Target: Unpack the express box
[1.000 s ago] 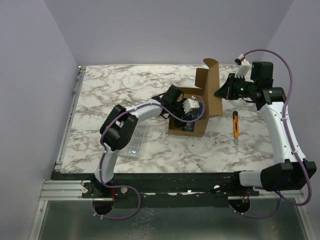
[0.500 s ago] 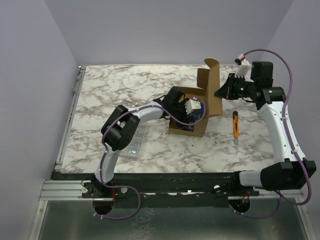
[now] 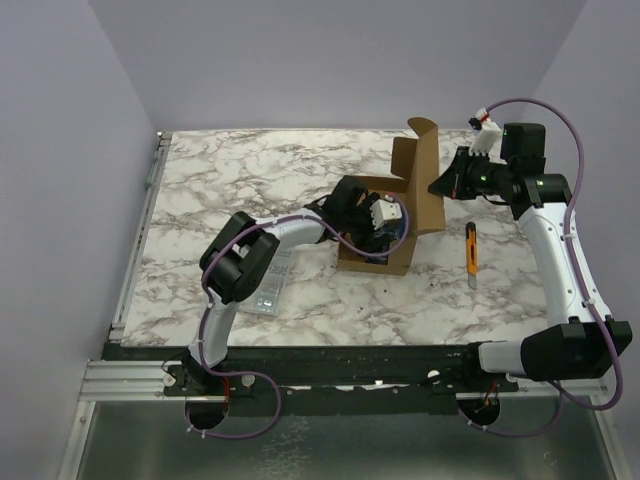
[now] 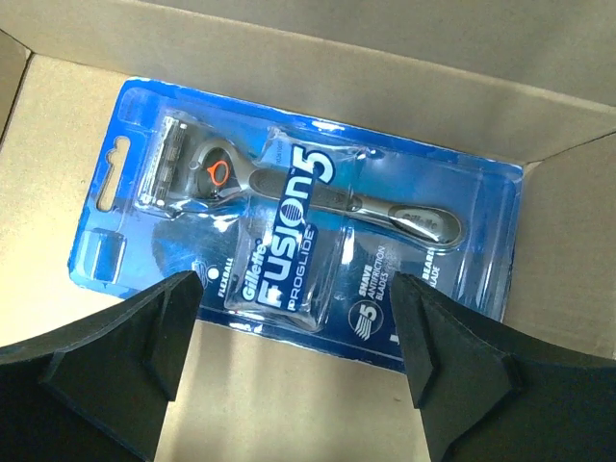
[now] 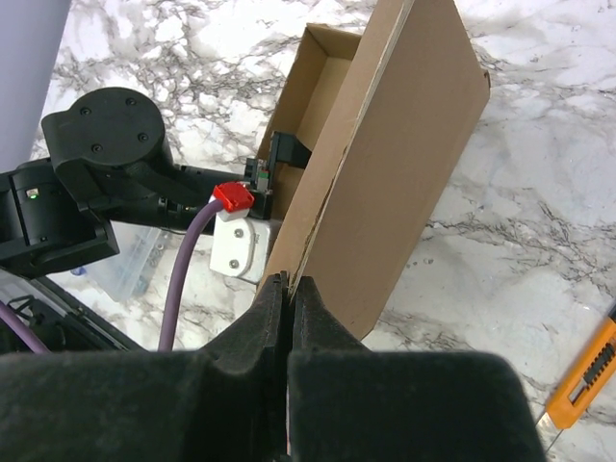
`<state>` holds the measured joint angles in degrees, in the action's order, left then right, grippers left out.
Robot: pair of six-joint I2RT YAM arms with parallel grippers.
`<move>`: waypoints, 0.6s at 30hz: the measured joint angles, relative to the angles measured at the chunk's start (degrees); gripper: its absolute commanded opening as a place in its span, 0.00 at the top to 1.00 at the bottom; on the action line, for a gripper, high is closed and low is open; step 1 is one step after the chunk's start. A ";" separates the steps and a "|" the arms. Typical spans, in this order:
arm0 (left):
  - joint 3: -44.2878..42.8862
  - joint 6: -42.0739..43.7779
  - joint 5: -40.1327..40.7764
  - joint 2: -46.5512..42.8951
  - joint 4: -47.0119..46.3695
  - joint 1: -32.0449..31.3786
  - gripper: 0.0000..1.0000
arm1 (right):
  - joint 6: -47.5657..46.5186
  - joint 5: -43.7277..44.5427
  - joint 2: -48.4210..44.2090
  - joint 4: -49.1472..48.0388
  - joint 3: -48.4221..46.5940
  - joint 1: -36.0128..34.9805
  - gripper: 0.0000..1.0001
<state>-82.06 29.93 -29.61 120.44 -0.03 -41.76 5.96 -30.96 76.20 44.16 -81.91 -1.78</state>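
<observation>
**Top view:** The express box (image 3: 375, 258) sits on the marble table (image 3: 220, 170) with its flap lid (image 3: 422, 160) upright. The right gripper (image 3: 441, 186), at the box's right, is clamped on that lid's edge. The left gripper (image 3: 385, 215) reaches inside the box. A yellow utility knife (image 3: 471, 255) lies right of the box and a clear organizer case (image 3: 270, 285) left of it. If the thin pinch slips, the lid could drop onto the left arm (image 3: 290, 228).

**Left wrist:** The jaws are spread wide and hold nothing, poised over a razor blister pack (image 4: 298, 221) lying flat on the box floor (image 4: 48, 173). The slick plastic offers little edge, so the fingers (image 4: 144, 356) may skid off it or shove the light box. The print reads "Gillette", "FUSION5", "PROGLIDE" and "FLEXBALL"; the smaller text is partly hidden.

**Right wrist:** The fingers (image 5: 241, 356) are squeezed together on the lid's lower edge, with the box beyond. No writing shows on the cardboard.
</observation>
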 measured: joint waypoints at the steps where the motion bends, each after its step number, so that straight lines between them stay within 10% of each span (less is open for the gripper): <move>1: -0.02 0.11 -0.04 0.02 -0.15 -0.09 0.12 | 0.00 0.00 -0.02 0.00 0.00 0.00 1.00; 11: -2.60 1.44 0.07 4.28 -0.85 -1.51 0.25 | -0.02 0.24 -0.04 0.00 0.00 0.00 1.00; 18: -2.78 2.19 2.32 4.28 -1.68 -1.51 0.53 | 0.00 1.33 -0.50 0.24 0.02 0.02 1.00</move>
<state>-84.84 32.12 -27.29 124.73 -1.72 -43.27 5.96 -29.63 75.70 44.40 -81.89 -1.76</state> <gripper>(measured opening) 0.556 0.019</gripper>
